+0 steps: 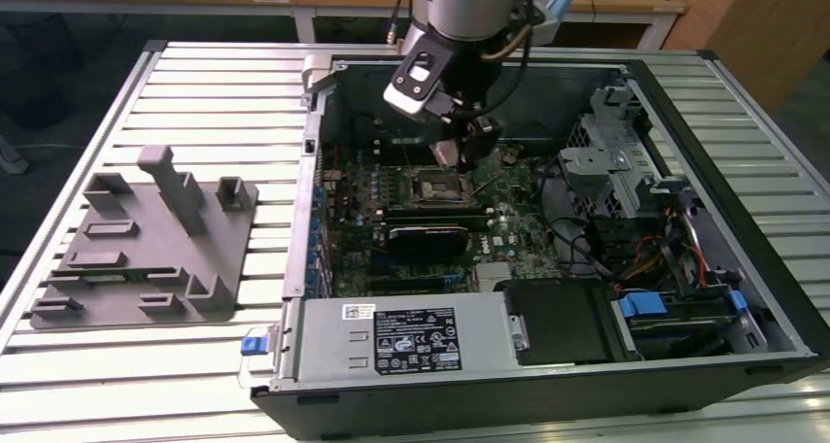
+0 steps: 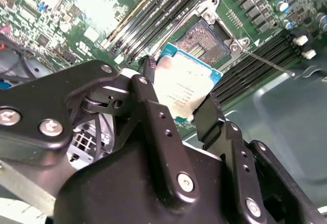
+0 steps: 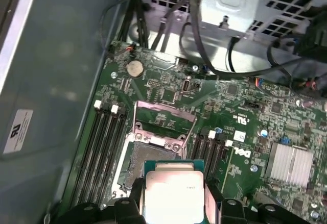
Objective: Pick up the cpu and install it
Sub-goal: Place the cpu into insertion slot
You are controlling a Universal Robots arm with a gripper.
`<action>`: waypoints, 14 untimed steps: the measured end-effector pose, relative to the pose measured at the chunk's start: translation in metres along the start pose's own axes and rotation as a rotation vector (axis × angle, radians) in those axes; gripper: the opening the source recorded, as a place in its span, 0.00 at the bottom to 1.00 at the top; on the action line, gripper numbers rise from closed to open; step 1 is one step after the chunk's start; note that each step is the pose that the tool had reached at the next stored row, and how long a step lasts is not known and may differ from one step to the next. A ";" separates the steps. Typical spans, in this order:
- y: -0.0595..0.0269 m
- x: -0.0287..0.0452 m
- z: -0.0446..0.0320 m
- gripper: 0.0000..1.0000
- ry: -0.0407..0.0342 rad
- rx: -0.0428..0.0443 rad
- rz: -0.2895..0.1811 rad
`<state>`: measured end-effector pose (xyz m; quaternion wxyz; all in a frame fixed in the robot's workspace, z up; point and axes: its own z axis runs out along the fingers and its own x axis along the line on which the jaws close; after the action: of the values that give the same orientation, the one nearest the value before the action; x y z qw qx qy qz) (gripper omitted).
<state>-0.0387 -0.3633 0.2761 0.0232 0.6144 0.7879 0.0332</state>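
The cpu [image 2: 186,83], a flat square chip with a shiny silver top and green rim, is clamped by its edges between my gripper's [image 2: 180,94] two black fingers. In the first wrist view the cpu [image 3: 173,196] hangs just above the motherboard, partly overlapping the open socket [image 3: 140,160], whose metal load frame [image 3: 163,117] is flipped up. The second wrist view shows the socket [image 2: 204,40] with its dark pin field just beyond the chip. In the exterior view my gripper [image 1: 454,153] reaches down into the open computer case [image 1: 726,152], close above the socket [image 1: 434,186].
Memory slots [image 3: 102,147] flank the socket. A silver finned block [image 1: 422,239] lies on the board beside it. Drive cages and cables [image 1: 623,171] fill the exterior view's right of the case, and a power supply [image 1: 402,336] its front. A grey fixture [image 1: 143,239] sits on the slatted table.
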 end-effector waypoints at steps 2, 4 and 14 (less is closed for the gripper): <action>0.0000 0.0000 0.0000 0.55 -0.0018 -0.0001 0.023; 0.0000 0.0000 0.0000 0.55 -0.0036 -0.0002 0.045; 0.0000 0.0000 0.0000 0.55 -0.0118 -0.0006 0.145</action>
<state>-0.0387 -0.3633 0.2761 0.0255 0.6701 0.7412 0.0315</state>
